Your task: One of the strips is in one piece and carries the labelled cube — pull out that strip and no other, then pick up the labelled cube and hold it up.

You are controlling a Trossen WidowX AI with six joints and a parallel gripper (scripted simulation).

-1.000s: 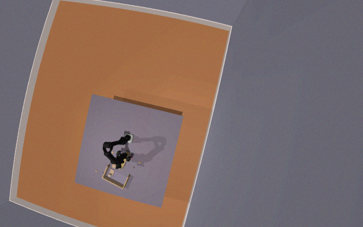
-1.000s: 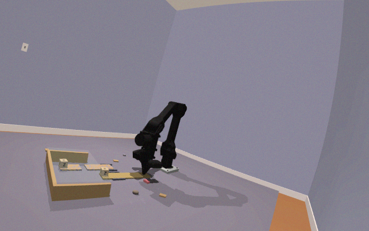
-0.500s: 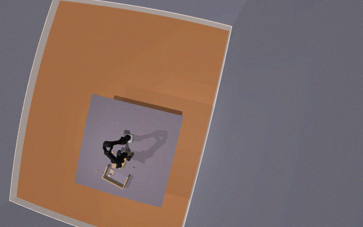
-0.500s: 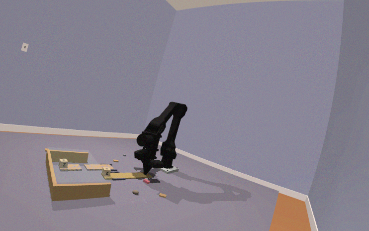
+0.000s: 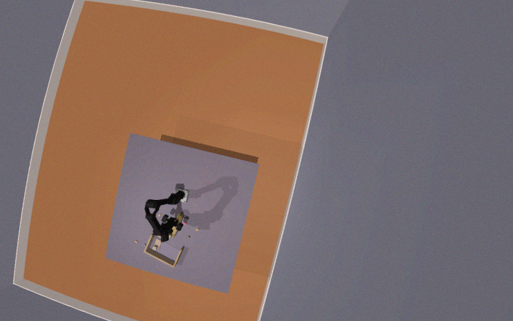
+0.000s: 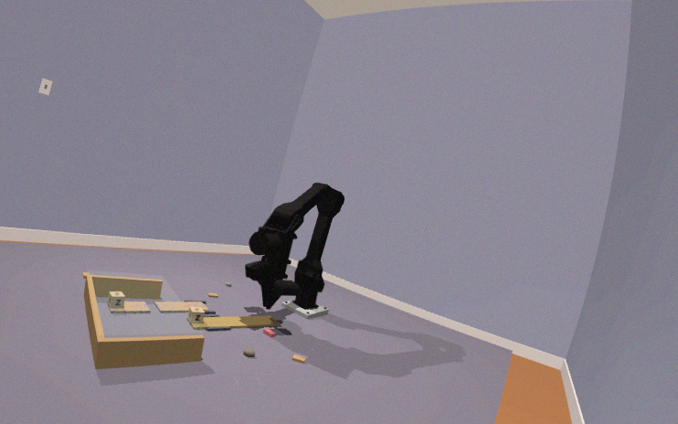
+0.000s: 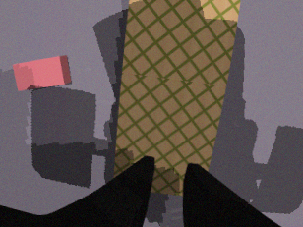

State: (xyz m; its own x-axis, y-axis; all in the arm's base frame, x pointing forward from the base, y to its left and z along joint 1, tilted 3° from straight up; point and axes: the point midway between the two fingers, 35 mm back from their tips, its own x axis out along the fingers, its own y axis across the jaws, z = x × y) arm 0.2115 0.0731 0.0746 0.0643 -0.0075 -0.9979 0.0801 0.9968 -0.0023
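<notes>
The one-piece strip [image 6: 226, 322] [image 7: 177, 73], yellow with a green lattice, lies flat, mostly outside the open side of the walled enclosure. A cube marked Z [image 6: 196, 315] sits on its end nearer the enclosure. The other strip is in two parts with a gap: a far piece [image 6: 135, 307] and a near piece [image 6: 178, 305]. A second cube marked Z [image 6: 116, 299] stands at the far piece's outer end. My gripper [image 6: 269, 306] [image 7: 168, 169] is slightly open and empty, its fingertips above the one-piece strip's end nearer the arm's base. The wrist view does not show the cubes.
The enclosure has wooden walls [image 6: 149, 353] [image 5: 159, 257] on three sides. A red block [image 6: 269, 332] [image 7: 41, 73] lies beside the one-piece strip. A dark stone [image 6: 248, 352] and a tan block [image 6: 299, 358] lie farther out. Another tan block [image 6: 212, 294] lies behind the split strip.
</notes>
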